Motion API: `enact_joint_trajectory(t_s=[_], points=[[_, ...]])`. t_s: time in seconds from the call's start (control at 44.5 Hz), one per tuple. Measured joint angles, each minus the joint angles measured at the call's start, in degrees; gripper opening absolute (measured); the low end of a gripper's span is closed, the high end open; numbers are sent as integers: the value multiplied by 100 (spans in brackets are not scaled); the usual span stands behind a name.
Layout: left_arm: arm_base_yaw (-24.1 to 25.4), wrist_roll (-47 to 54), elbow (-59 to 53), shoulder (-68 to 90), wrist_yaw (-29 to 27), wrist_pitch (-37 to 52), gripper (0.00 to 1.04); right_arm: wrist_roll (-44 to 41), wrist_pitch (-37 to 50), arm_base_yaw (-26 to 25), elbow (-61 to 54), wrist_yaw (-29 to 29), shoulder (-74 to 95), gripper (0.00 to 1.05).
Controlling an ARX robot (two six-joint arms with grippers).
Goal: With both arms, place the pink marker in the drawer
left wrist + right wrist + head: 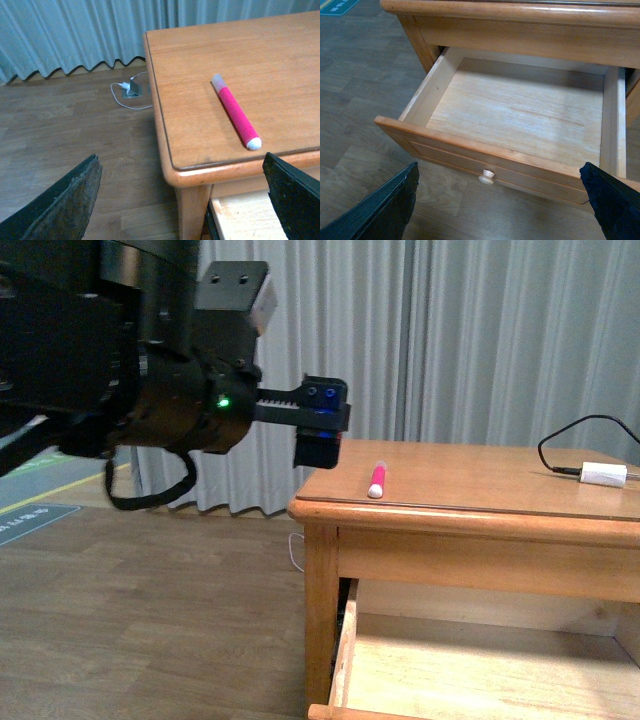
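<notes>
The left gripper (181, 160) has its two dark fingers (70, 200) spread wide, and nothing is between them. Just beyond the gap, closer to one finger than the other, the pink marker (236, 112) lies flat on the table (200, 45). It is a short bright pink barrel. Its rounded white end points back toward the fingers and its pale, cloudy tip points away. It lies slanted to the table's front edge, and the white end is close to that edge and near the corner. Bare wood surrounds it on all sides. In the front view, a white adapter (603, 475) with a black cable (575, 430) sits well apart from it at the table's far side.

The right gripper (500, 167) also has its fingers (385, 210) wide apart and empty. The drawer (470, 145) front and its round knob (487, 176) lie between them. Beyond that, the drawer is pulled out from under the tabletop, showing its pale wood bottom and side walls. Wooden floor (355, 100) lies open beside it.
</notes>
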Motion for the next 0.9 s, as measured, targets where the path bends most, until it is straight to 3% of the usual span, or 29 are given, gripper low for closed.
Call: enact_joint_trajectory(t_s=[0.494, 0.899], points=[[-350, -463, 3403, 2365, 166, -2039, 99, 0, 0, 0, -2, 0, 0, 96], [-577, -990, 4918, 3285, 129, -3303, 99, 0, 0, 0, -2, 0, 0, 96]])
